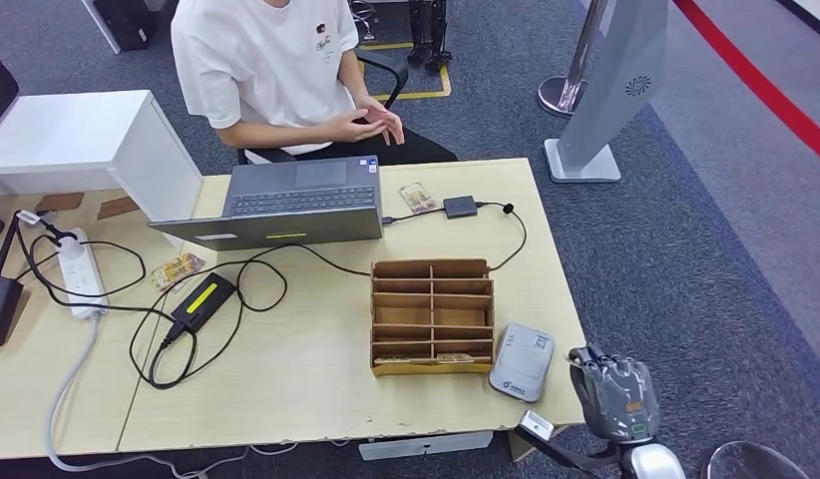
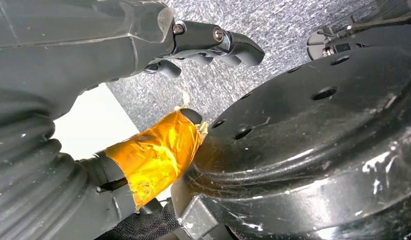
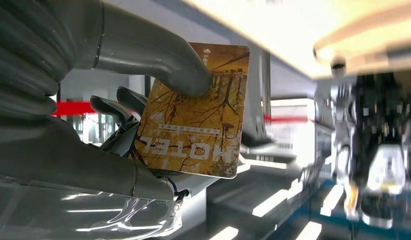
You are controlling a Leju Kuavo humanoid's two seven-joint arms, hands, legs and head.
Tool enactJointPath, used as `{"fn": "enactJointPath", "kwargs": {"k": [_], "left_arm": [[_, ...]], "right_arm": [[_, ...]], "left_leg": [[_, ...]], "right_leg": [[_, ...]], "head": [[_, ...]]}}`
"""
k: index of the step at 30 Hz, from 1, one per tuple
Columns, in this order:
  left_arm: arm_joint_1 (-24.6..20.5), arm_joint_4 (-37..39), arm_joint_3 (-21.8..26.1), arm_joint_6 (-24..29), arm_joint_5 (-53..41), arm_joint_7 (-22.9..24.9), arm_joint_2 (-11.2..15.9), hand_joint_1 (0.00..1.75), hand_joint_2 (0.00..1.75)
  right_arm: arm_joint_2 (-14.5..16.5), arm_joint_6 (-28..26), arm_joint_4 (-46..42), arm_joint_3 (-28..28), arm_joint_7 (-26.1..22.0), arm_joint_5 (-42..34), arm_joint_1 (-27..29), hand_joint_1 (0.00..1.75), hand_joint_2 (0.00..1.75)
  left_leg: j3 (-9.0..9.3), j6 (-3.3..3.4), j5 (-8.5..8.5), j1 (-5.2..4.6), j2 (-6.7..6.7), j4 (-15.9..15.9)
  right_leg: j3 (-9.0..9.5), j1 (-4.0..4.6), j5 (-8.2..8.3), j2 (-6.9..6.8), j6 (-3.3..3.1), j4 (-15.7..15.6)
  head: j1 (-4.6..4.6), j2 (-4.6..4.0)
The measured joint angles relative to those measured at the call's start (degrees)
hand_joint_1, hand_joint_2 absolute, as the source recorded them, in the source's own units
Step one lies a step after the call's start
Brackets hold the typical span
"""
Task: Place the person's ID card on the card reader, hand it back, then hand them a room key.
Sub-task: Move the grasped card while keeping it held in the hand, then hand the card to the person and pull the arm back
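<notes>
Right hand (image 1: 614,394), lower right of the frame, pinches the room key (image 3: 192,111) with its thumb; keep that pinch firm and lift toward the person (image 1: 276,70) across the table (image 1: 306,389).

A pale wooden table (image 1: 286,389) is set on grey carpet (image 1: 685,259) crossed by a red stripe (image 1: 755,80); a white cabinet (image 1: 77,140) is placed beside it, lit evenly

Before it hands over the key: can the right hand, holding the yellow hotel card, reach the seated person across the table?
Probably yes: the right hand hangs past the table's near corner, pinching the yellow hotel card; the wooden slotted box stands low between.
</notes>
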Motion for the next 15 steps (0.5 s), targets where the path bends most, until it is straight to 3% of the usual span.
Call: {"fn": "enactJointPath", "kwargs": {"k": [10,15], "left_arm": [[-0.2,0.0,-1.9,0.0,-0.9,-1.6,0.4,0.0,1.75],[-0.4,0.0,-2.8,1.9,-2.0,-7.7,0.7,0.0,1.75]], "right_arm": [[-0.1,1.0,-4.4,0.9,0.6,2.2,-11.7,1.75,1.75],[0.2,4.0,-1.5,4.7,1.7,5.2,-20.4,1.75,1.75]], "left_leg": [[0.02,0.01,0.04,0.01,0.05,0.0],[0.01,0.0,0.05,0.01,0.41,0.0]], "right_leg": [[0.02,0.02,0.07,0.07,-0.08,0.0],[-0.04,0.02,0.12,0.37,-0.12,0.1]], "head": [[0.01,0.01],[0.0,0.01]]}}
